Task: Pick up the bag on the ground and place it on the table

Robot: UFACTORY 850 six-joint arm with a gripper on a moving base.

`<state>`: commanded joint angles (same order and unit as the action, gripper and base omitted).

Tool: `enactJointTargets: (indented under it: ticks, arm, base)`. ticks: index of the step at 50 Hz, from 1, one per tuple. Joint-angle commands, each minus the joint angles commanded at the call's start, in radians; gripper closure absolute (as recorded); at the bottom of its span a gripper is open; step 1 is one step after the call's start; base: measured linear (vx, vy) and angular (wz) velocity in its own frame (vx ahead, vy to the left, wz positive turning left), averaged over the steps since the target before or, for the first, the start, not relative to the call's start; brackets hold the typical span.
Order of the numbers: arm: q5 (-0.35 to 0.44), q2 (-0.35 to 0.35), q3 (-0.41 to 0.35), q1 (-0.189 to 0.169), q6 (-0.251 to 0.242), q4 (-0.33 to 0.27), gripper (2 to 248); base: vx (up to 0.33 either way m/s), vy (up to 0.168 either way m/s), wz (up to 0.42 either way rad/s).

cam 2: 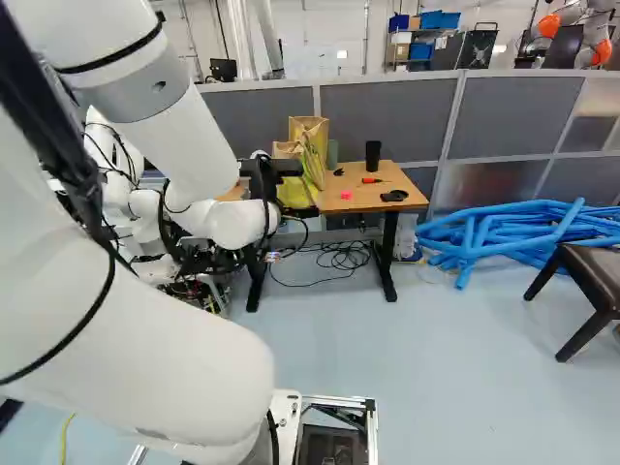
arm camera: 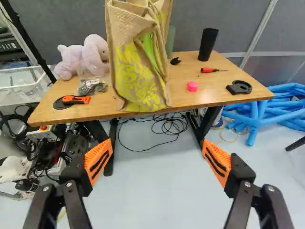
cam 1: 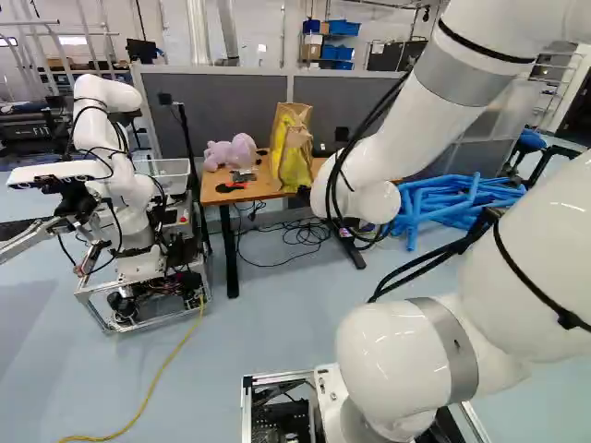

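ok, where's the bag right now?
The bag stands upright on the table at its near edge, between the lilac plush toy and the small pink item, ahead of the open gripper in the wrist view.

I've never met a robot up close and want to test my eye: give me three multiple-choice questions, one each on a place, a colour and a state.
1. Where is the bag?
A) on the floor
B) on the table
C) in the claw

2. What colour are the tubes?
A) red
B) yellow
C) blue

3. How is the claw?
A) open
B) shut
C) gripping the bag

1 B: it stands on the tabletop.
2 C: the whole pile is blue.
3 A: it is spread wide, holding nothing.
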<state>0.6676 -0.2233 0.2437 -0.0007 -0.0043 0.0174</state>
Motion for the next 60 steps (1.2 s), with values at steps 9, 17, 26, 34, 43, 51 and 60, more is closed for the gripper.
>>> enactJointTargets:
  ticks: [9,17,26,34,43,51,60]
  arm:
    - [0.056,-0.015,-0.043,0.000,0.001,-0.005,3]
    - [0.099,-0.027,-0.075,0.000,0.002,-0.008,3]
    - [0.139,-0.038,-0.106,0.000,0.003,-0.012,3]
    - [0.166,-0.045,-0.127,0.001,0.003,-0.014,3]
    - [0.188,-0.051,-0.144,0.001,0.004,-0.016,3]
    - [0.200,-0.055,-0.153,0.001,0.004,-0.017,3]
    - [0.205,-0.056,-0.156,0.001,0.004,-0.017,3]
  base:
    - [0.000,0.000,0.000]
    - [0.000,0.000,0.000]
    - [0.000,0.000,0.000]
    - [0.000,0.000,0.000]
    - [0.000,0.000,0.000]
    - [0.000,0.000,0.000]
    - [0.000,0.000,0.000]
